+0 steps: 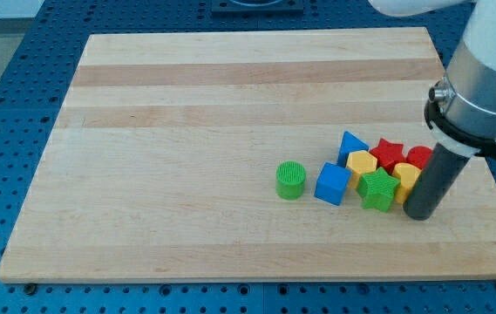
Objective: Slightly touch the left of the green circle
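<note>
There is only one camera view, so here is what it shows.

I have no claw that opens or shuts. I only have a dark rod, and it holds nothing. My tip (421, 215) sits down on the wooden board (186, 131), far over on the view's right.

The green circle (290, 180) is the block I must touch. It lies well away from my tip, toward the view's left and a little toward the view's top. It stands by itself, just beside the blue cube (333, 184) with a thin gap between them.

Between my tip and the green circle there is a bunch of blocks packed close. Nearest my tip is a yellow block (406, 179); the rod hides part of it, so I cannot tell if they touch. Next to that is the green star (377, 189). Behind them, toward the view's top, are the yellow hexagon (362, 163), the blue triangle (350, 145), the red star (389, 153) and a red block (420, 158) half hidden by the arm.

Here is what matters most. I need the circle's left side, which is the far side from me. I think my tip must go around the bunch, likely along the view's bottom, pass the circle, then come back gently toward the right. If I push too hard, the circle could bump into the blue cube.
</note>
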Available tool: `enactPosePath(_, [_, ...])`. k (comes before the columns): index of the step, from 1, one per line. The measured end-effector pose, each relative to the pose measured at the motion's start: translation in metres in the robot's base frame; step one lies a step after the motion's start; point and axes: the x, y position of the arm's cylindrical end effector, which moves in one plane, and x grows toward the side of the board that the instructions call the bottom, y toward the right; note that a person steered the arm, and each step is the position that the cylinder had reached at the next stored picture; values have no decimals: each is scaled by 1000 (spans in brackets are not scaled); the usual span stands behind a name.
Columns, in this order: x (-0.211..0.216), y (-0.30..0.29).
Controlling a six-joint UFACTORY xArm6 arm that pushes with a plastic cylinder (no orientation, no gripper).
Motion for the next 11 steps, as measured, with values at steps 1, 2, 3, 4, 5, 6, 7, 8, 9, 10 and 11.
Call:
enactPosePath(1, [-23, -7])
enactPosePath(2, [-32, -11])
enactPosePath(3, [-23, -11])
enactPosePath(4, [48, 26])
enactPosePath(5, [67, -2])
enactPosePath(6, [66, -85])
enactPosePath(7, [68, -146])
enactPosePath(8, [68, -178])
enactPosePath(9, [40, -218])
enactPosePath(10, [-12, -227])
enactPosePath(11, [-21, -222])
